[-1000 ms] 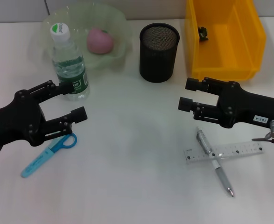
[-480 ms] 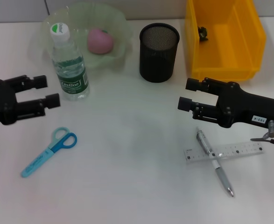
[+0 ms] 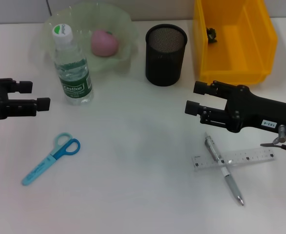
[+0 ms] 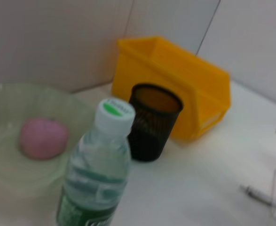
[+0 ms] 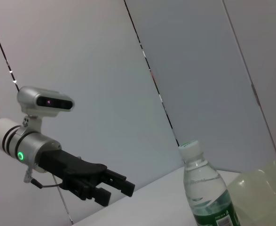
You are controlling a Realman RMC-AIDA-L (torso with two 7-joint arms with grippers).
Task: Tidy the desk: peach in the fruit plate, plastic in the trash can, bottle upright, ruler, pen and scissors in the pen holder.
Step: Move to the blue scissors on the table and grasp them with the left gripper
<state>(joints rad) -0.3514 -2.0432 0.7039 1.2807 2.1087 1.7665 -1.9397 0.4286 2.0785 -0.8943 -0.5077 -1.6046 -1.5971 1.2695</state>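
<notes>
Scissors (image 3: pixel 51 158) lie flat near the desk's left front, light, thin and slippery; take them at the blue handles. Your left gripper (image 3: pixel 34 95) hangs spread and empty behind them, by the bottle (image 3: pixel 72 66); your right gripper (image 3: pixel 196 99) hovers spread behind the pen (image 3: pixel 223 167) and ruler (image 3: pixel 233 159).

Upright bottle (image 3: pixel 73 66) beside peach (image 3: pixel 104 42) (pink, in the green plate (image 3: pixel 45 29)); scissors (image 3: pixel 51 158), pen (image 3: pixel 224 168), ruler (image 3: pixel 250 157) flat.

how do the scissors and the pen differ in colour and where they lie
The scissors are blue and lie alone on the robot's left side of the desk; the pen is silver and lies on the right. The scissors touch nothing else; the pen lies crossed with the clear ruler. Both lie flat on the desk, outside the black pen holder.
</notes>
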